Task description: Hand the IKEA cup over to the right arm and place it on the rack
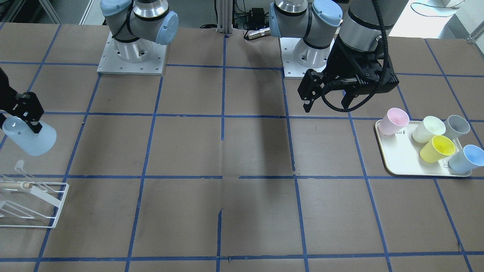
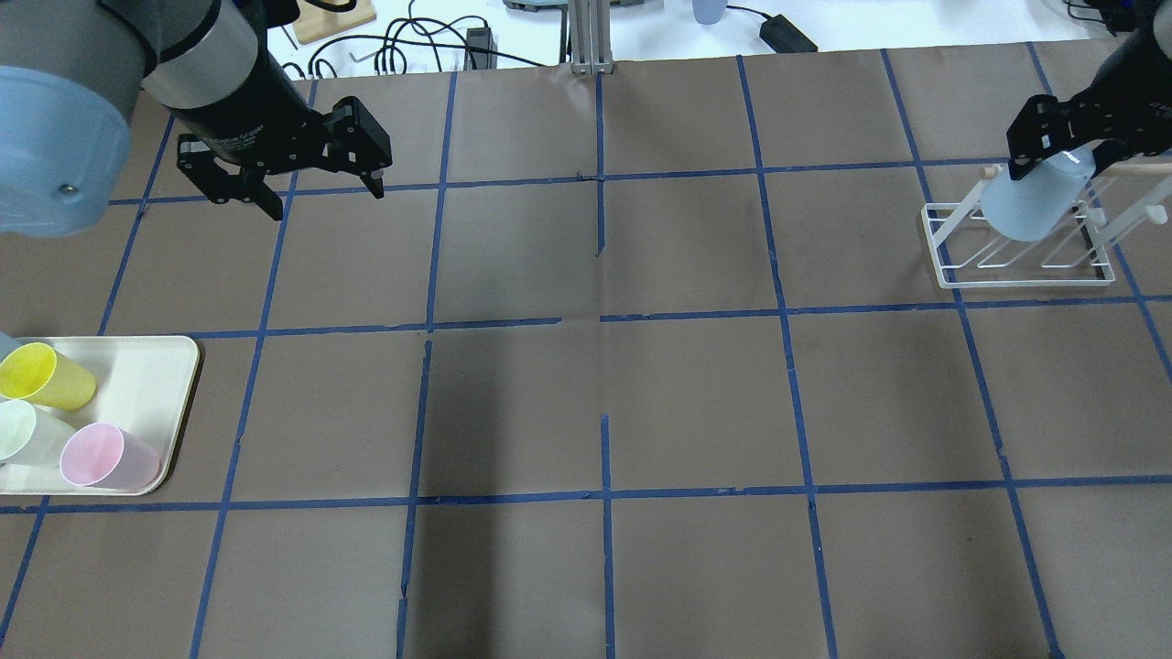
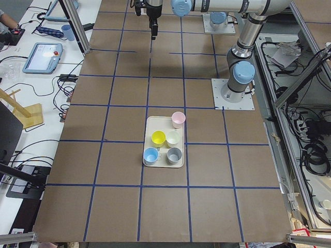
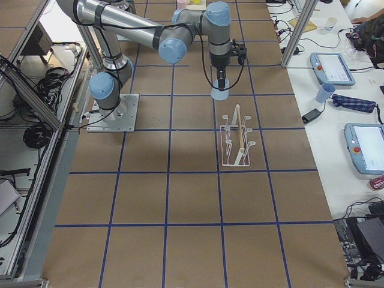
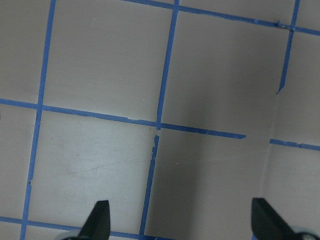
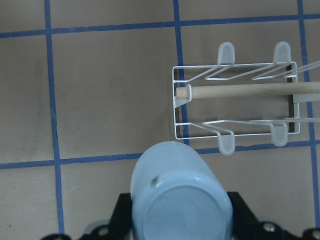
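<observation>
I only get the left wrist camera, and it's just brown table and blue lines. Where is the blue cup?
Observer: The right pincer is holding the IKEA cup upside down, way over on the robot's right side.
Child: Is it on the rack?
Observer: No. It hangs in the air just off one end of the rack, and all the prongs are bare.
Child: Are there more cups?
Observer: Yes, five more sit on a cream tray near the left pincer.
</observation>
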Controlling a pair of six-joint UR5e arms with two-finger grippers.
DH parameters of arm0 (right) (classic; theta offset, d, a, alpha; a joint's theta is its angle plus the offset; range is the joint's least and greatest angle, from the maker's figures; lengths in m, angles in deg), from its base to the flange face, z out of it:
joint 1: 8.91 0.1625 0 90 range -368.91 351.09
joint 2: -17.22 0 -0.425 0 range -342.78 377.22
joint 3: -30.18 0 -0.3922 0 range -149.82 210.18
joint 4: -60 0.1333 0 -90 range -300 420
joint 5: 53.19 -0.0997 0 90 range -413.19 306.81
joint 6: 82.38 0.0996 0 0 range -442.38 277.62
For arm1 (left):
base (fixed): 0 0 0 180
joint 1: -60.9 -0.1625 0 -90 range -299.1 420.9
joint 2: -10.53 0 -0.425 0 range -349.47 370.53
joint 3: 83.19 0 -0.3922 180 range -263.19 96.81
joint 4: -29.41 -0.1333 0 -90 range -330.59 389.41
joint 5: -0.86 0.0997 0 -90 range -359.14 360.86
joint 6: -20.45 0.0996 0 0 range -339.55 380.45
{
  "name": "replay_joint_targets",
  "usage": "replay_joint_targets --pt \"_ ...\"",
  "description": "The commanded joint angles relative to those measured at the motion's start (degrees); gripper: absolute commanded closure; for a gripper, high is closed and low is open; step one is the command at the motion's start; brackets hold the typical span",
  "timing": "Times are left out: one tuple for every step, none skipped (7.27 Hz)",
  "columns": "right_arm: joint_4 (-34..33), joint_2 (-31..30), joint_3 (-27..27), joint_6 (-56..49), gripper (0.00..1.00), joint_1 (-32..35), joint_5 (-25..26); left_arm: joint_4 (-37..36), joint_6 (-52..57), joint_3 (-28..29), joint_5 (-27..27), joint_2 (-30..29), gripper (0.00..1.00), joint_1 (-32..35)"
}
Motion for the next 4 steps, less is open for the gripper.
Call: replay_joint_targets --pt "-5.48 3.61 0.33 -1.21 0.45 -0.87 1.7 0.04 0.0 0.0 0.04 -0.05 0.0 0.0" --pt "-6.04 4.15 0.33 -1.39 0.45 -1.84 1.53 0.04 0.0 0.0 -0.04 0.04 0.0 0.0" --pt "-6.13 4.59 0.33 -1.57 0.45 -2.28 1.44 0.04 0.0 0.0 -0.04 0.04 0.0 0.0" --pt "-6.22 5.38 0.33 -3.66 0.45 -2.72 1.44 0.04 0.0 0.0 -0.04 0.04 0.0 0.0"
